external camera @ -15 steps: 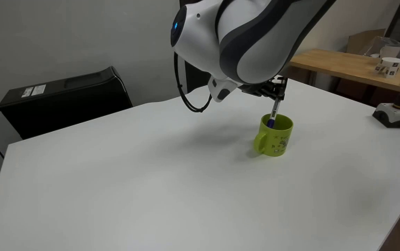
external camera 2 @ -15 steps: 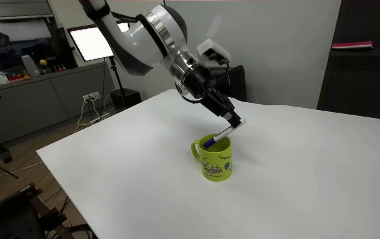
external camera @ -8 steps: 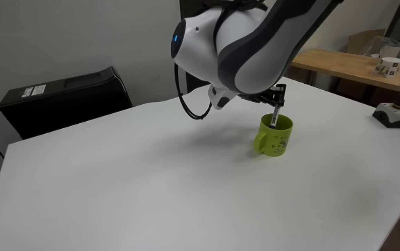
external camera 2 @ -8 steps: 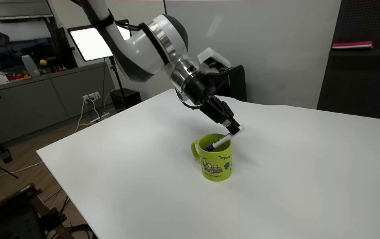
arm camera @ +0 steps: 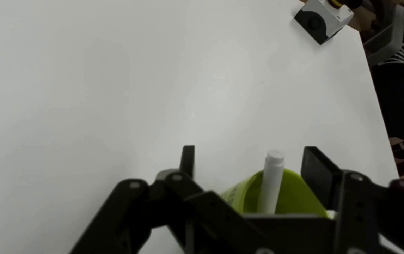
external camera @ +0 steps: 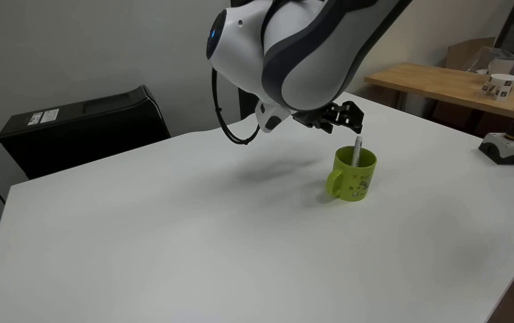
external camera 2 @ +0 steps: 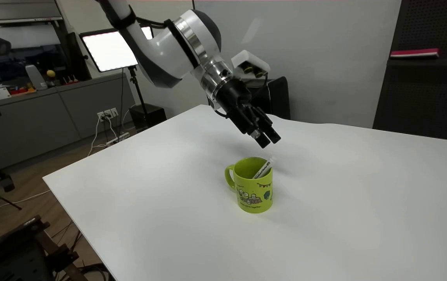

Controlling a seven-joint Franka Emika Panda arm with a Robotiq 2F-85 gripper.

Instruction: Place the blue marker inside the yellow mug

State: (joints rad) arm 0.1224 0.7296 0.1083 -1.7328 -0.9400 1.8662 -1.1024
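Note:
The yellow mug (external camera: 350, 185) stands upright on the white table, and both exterior views show it. Inside it leans the blue marker (external camera 2: 263, 169), its white end poking up past the rim; the blue cap is hidden within the mug. Above the mug, my gripper (external camera 2: 270, 142) hangs with its two fingers spread and no contact with the marker. In the wrist view the gripper (arm camera: 249, 147) has a wide gap between its pads, and the marker's white end (arm camera: 271, 180) appears in that gap, lower down, with the mug's inside wall (arm camera: 296, 197) around it.
A grey and black button box (external camera: 508, 148) sits near the table's edge. Behind the white table (external camera: 185, 251) are a black case (external camera: 86, 130) and a wooden side table (external camera: 436, 85) with a white cup-like item (external camera: 501, 85).
First the gripper lowered the marker further into the mug. Since then its fingers have parted, letting the marker go, and the arm has risen away. The mug has stayed put.

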